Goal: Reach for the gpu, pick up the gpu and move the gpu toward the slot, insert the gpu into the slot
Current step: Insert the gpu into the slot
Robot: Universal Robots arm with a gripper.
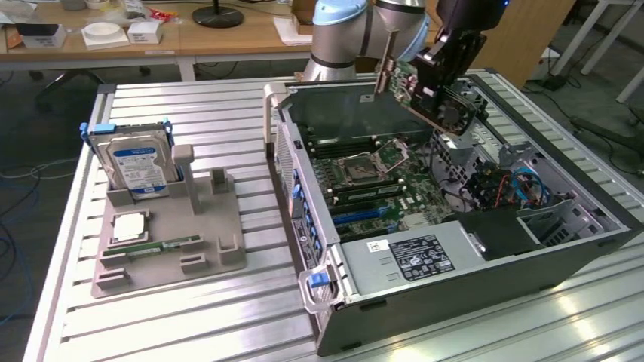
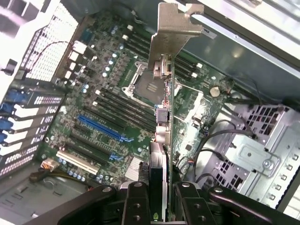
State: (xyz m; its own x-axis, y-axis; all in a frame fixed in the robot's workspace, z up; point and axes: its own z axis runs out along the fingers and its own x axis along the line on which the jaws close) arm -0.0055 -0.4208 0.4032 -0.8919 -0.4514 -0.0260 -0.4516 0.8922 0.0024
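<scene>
The gripper (image 2: 161, 200) grasps the gpu (image 1: 441, 104) between its fingers, holding it tilted in the air over the far edge of the open case (image 1: 453, 283), apart from the motherboard's blue slot (image 2: 101, 127).

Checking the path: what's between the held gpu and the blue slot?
Only open air, in the exterior view; the gpu hangs above the motherboard.

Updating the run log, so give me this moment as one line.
gripper: shut on gpu | gpu: held tilted above open computer case | slot: empty, gpu not yet inserted
</scene>
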